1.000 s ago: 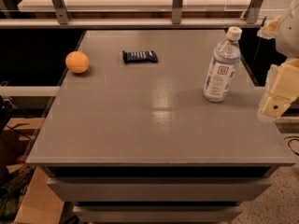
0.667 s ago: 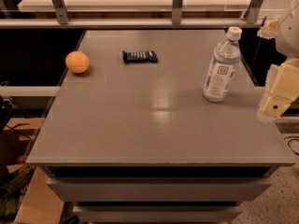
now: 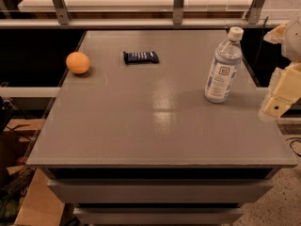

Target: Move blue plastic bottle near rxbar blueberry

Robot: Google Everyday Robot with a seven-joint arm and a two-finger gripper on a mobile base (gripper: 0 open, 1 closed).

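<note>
The blue plastic bottle (image 3: 223, 68) stands upright on the right side of the grey table (image 3: 155, 121), white cap on top, label facing me. The rxbar blueberry (image 3: 140, 57) lies flat at the back middle of the table, well left of the bottle. My gripper (image 3: 278, 100) hangs at the right edge of the view, cream-coloured, just right of the bottle and apart from it, holding nothing.
An orange (image 3: 77, 62) sits near the table's back left edge. A metal rail with posts (image 3: 178, 6) runs behind the table. Drawers sit under the table front. A cardboard box (image 3: 40, 204) is on the floor at lower left.
</note>
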